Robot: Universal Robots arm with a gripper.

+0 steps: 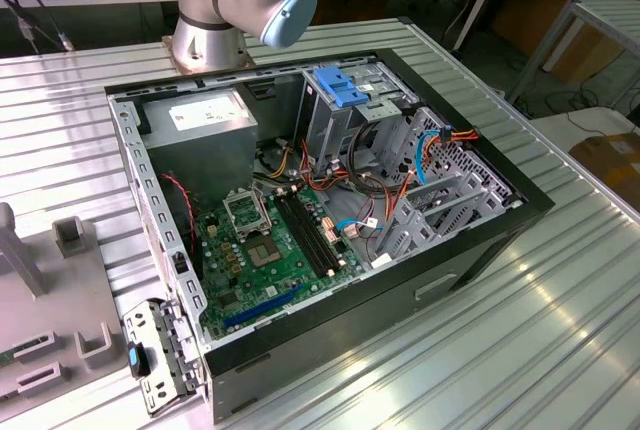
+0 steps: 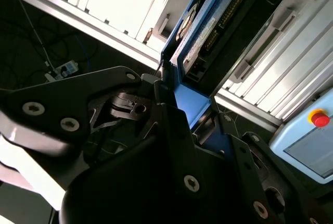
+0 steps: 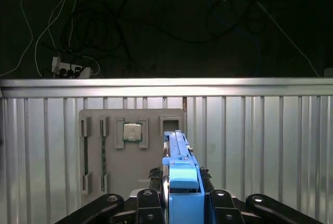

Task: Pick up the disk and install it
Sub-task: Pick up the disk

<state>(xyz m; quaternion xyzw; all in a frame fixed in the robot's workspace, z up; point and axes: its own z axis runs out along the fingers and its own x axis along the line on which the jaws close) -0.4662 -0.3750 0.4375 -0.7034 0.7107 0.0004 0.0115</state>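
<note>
- The computer case [image 1: 420, 300] lies open on its side at the middle of the exterior view, on the tabletop [image 1: 560, 350].
- The arm base [image 1: 205, 40] stands behind the case, at the upper centre-left of the frame.
- Inside the case, the power-supply box [image 1: 205, 115] sits at the upper left, the motherboard [image 1: 265, 250] below it, and the drive cage [image 1: 330, 125] at the upper centre.
- In the first wrist view the disk [image 3: 179, 177] stands edge-on in the claw [image 3: 179, 206], gripped from both sides.
- Beyond the disk a fixture plate [image 3: 114, 156] lies on the tabletop, with a processor chip [image 3: 132, 131] in one of its recesses.
</note>
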